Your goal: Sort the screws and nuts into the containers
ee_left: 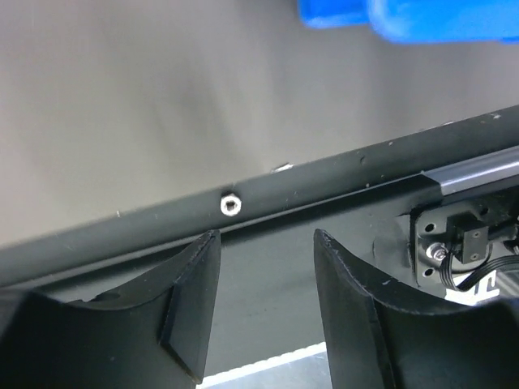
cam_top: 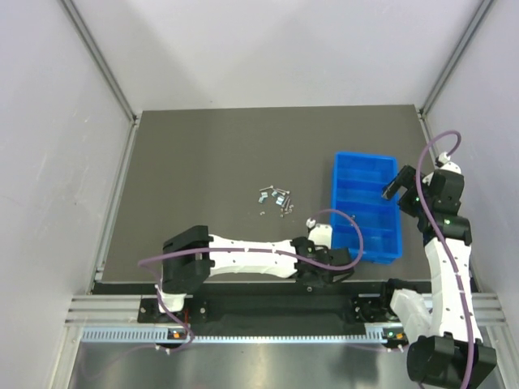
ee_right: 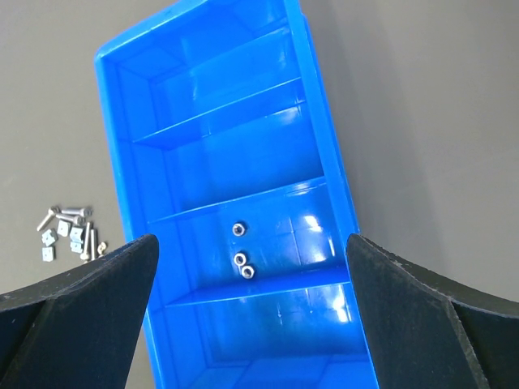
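Loose pile (cam_top: 276, 197) of screws (ee_right: 73, 212) and nuts (ee_right: 63, 231) sits on the tabletop (cam_top: 203, 154) left of the tray (cam_top: 365, 156), well apart from its wall, approx. level w/ its middle. L arm (cam_top: 251, 255) lies stretched along the tabletop's near edge, its wrist ending near the tray's near-left corner. L jaws stand apart w/ nothing seen btw them. Their wrist cam faces the black edge rail (ee_left: 340, 174), w/ only a blue bit of tray at top and no pile in view. So the pile lies off to the tray-far side of the L jaws, and they'd prob. have to swing round to face it. Screws lie at mixed angles w/ no shared long axis, so each pick likely needs its own line-up. One small bright bit (cam_top: 309, 221) btw pile and tray is the cable plug on the L wrist, not a loose part.

R jaws hang wide open and empty above the tray. Three sorted nuts (ee_right: 241, 258) lie in one of its two middle compartments. L arm is plainly nearer the pile than R arm (cam_top: 446, 259).
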Motion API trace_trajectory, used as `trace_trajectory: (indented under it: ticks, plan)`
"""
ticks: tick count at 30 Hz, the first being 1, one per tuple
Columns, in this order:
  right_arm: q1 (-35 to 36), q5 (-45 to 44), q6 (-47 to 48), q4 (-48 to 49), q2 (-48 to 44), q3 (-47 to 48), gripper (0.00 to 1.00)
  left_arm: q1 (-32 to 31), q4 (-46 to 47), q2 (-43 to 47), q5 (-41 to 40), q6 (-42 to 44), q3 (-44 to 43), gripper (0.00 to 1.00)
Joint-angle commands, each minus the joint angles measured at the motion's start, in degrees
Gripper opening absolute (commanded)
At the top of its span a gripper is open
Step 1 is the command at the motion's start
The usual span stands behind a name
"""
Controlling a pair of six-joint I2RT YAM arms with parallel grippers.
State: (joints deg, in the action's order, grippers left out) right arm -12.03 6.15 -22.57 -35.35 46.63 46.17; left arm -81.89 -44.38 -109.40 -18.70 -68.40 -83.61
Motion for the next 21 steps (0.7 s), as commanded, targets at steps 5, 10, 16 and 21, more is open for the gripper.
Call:
trace_trajectory:
  ticks: [5,10,16,21]
  plan:
    - [0.61,-0.44,-0.28,0.81,-2.77,0.50,1.00,-1.52,-3.78,-1.86,1.91,-14.21,1.61,0.54]
    - [0.61,-0.70,-0.37,-0.50,-4.35,0.50,1.00,-2.40,-4.57,-3.97,0.34,-17.64,1.43,0.53]
    - [0.61,-0.79,-0.37,-1.21,-6.73,0.06,1.00,-2.58,-4.22,-5.29,-0.90,-20.81,3.54,0.52]
    - [0.61,-0.27,-0.37,-1.21,-6.38,-0.21,1.00,-2.75,-3.52,-6.87,-1.43,-19.94,3.37,0.51]
